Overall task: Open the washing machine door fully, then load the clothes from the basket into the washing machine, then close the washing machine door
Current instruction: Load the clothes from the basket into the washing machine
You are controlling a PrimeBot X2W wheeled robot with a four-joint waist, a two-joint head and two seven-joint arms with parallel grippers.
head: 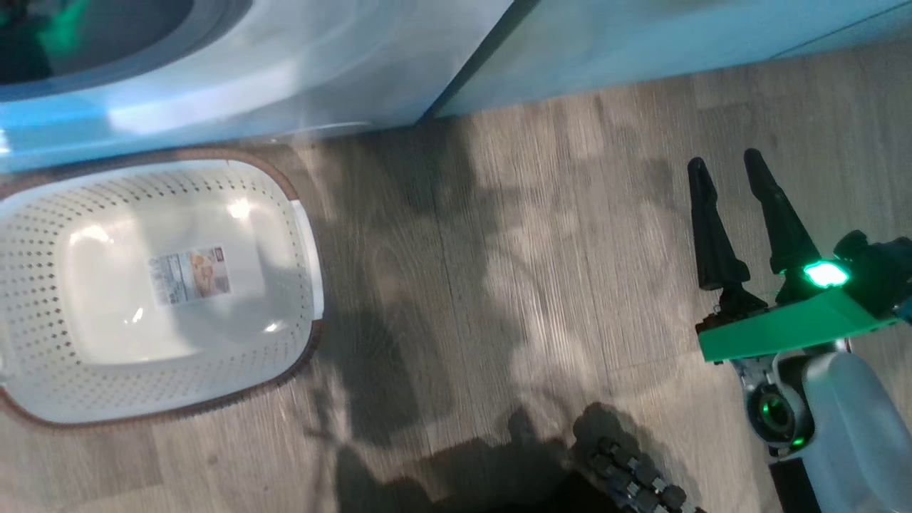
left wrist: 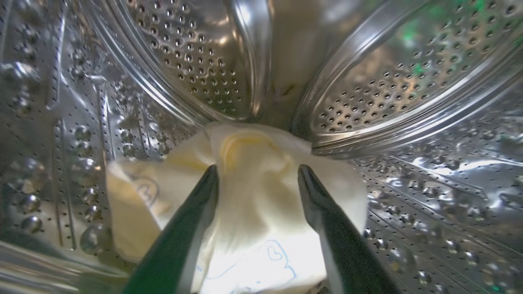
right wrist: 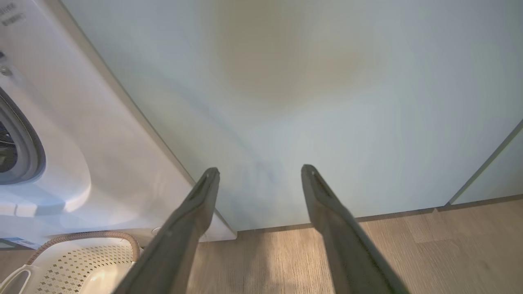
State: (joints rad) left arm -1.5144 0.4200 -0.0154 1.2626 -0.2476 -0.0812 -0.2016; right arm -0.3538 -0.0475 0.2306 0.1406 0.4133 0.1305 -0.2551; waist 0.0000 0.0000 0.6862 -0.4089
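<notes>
my left gripper (left wrist: 258, 168) was inside the drum (left wrist: 408, 61), its two fingers spread wide with nothing pinched between them. the clothes (left wrist: 253, 212) lay as a pale yellow and cream bundle on the drum wall, under the gap between the fingers and reaching just past the tips. blue line drawings showed on the fabric near the base of the fingers, and another to the left of the left finger. i could not tell whether the cloth touched either finger. beyond the bundle a shiny steel ridge (left wrist: 250, 61) ran away from the gripper between two perforated panels.

my right gripper (head: 725, 159) hung over the wood floor (head: 499, 285), fingers apart and holding nothing. straight ahead of it stood a pale green cabinet (right wrist: 286, 102). the washer (right wrist: 81, 134) was off to the gripper's left, with the grey ring of its opening at the far left edge of the right wrist view.

the basket (head: 43, 299) sat on the floor well to the left of the right gripper, close against the washer front. i could not tell whether the two touched. its brown rim faced up and the label (head: 189, 276) on its bottom was in plain sight. from the right wrist a corner of the basket showed low and left of the left finger, below the washer.
</notes>
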